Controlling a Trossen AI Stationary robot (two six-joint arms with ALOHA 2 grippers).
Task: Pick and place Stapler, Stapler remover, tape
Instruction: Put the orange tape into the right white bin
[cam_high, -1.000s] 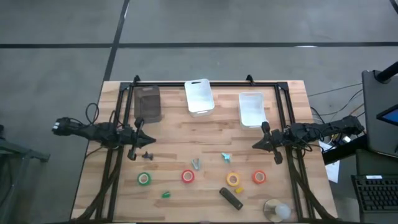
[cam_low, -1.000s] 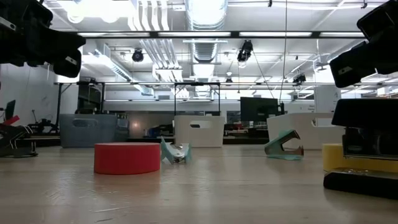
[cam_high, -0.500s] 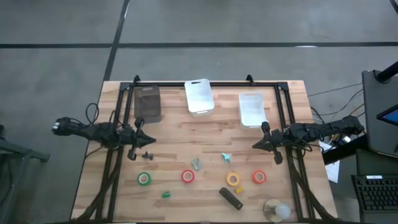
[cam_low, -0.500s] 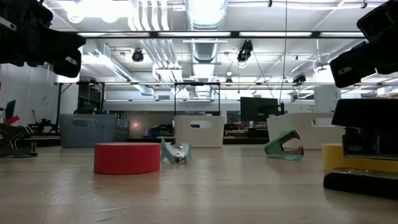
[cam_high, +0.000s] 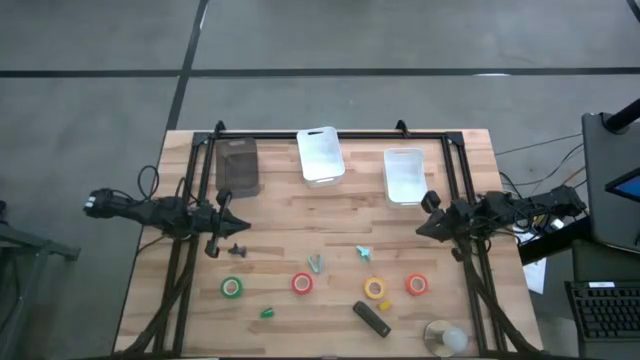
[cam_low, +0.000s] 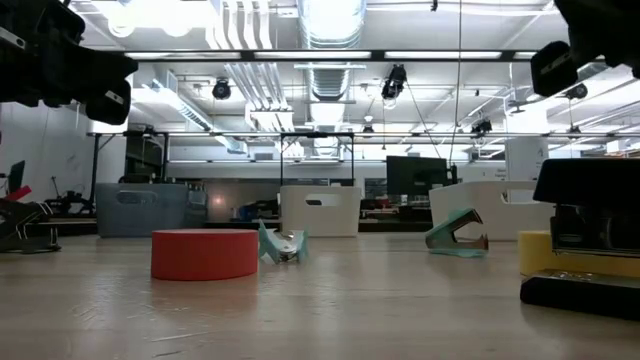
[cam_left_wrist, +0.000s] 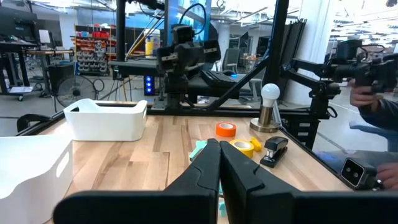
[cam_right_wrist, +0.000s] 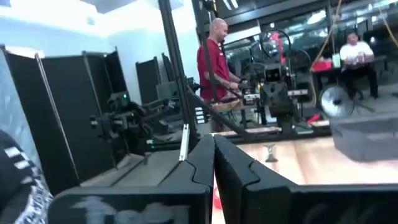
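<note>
stapler (cam_low: 585, 245) cut off at right edge in low view

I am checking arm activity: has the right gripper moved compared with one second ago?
Yes. The right gripper, fingers shut, has drawn back toward the table's right edge and slightly toward the white bin.

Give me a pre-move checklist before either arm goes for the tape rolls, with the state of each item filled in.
1. Left gripper empty, fingers shut: ok, but must open before a grasp.
2. Right gripper empty, fingers shut: ok, same note.
3. Four tape rolls lying flat and apart: green tape, red tape, yellow tape, orange tape: ok.
4. Stapler close beside the yellow tape; whether they touch: cannot tell.
5. White bins at the far edge empty: ok.
6. Dark bin empty: cannot tell.
</note>
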